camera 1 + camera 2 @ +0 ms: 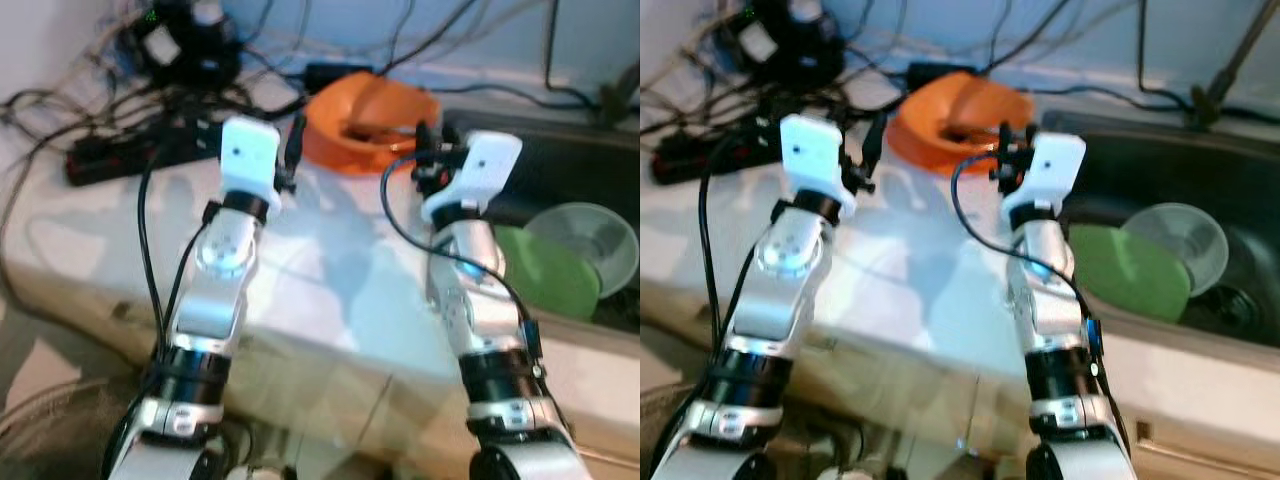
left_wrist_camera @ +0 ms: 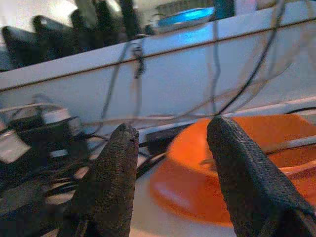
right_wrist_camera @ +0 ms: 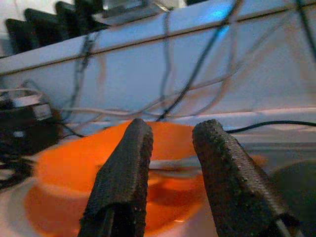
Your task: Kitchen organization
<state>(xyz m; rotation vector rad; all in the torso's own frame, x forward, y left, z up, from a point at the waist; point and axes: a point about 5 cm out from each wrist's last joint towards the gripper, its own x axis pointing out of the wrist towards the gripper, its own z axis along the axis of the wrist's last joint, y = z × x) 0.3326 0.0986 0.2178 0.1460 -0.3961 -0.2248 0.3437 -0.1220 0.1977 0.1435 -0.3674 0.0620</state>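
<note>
Bare counter lies open; cables (tangled) and orange bowl block the back.

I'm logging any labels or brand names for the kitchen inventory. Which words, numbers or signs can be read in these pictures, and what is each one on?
None can be read.
The dark devices and power strip among the cables at the back of the counter show pale patches, too blurred to tell whether they carry print.
The orange bowl, the green plate and the clear bowl in the sink show no print.
</note>
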